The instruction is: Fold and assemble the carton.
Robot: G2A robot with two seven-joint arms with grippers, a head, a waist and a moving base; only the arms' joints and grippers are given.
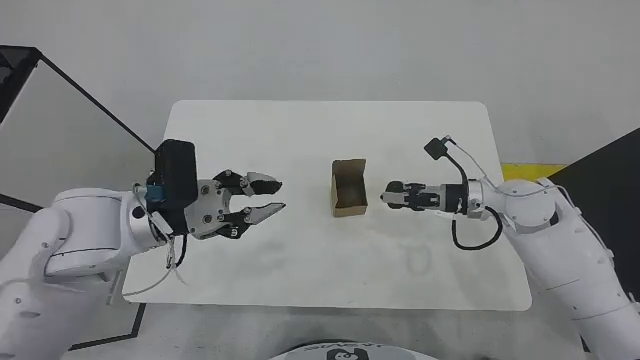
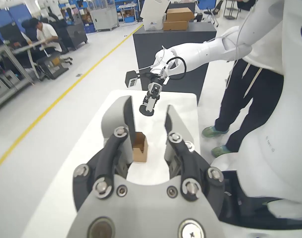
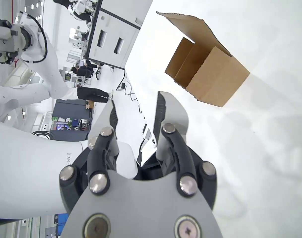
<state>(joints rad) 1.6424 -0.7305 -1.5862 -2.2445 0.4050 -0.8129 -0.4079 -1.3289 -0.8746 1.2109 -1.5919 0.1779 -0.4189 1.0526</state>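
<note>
The carton (image 1: 348, 188) stands on the tabletop (image 1: 300, 140), its top open and one flap raised. The left gripper (image 1: 280, 197) is well off to one side of the carton and the right gripper (image 1: 386, 197) just beside the opposite wall. Both have their jaws apart and hold nothing. The likely best approach is to brace one wall, then press the flap along its crease. Whether the carton's bottom is locked is hidden.

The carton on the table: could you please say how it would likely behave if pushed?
The carton looks empty and thin-walled, so it is probably light and apt to slide on the smooth table. Its open top may flex if squeezed.
</note>
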